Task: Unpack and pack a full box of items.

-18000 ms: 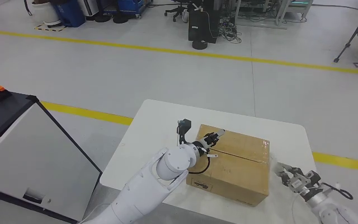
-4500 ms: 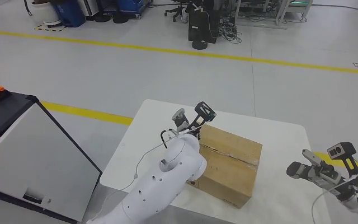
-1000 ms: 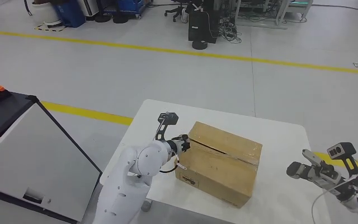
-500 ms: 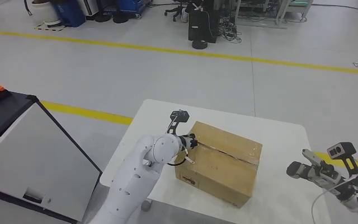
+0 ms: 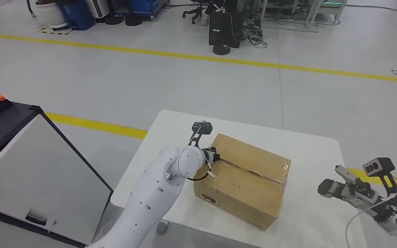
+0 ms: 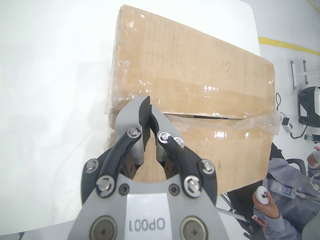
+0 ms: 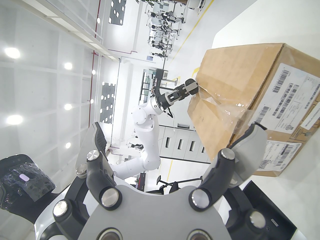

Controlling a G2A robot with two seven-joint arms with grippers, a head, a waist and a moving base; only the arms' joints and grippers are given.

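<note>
A cardboard box sits low in the centre of the top view on a white table. The left gripper is clenched at the left end of its top seam, perhaps pinching clear tape. The right gripper hangs spread wide at lower right.

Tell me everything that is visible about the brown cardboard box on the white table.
The brown cardboard box is rectangular and rests on the white table, flaps closed. Along the centre seam runs clear tape, wrinkled and partly lifted, with a narrow gap showing. One side face carries white barcode labels. The shut left hand is at one end of the seam.
</note>
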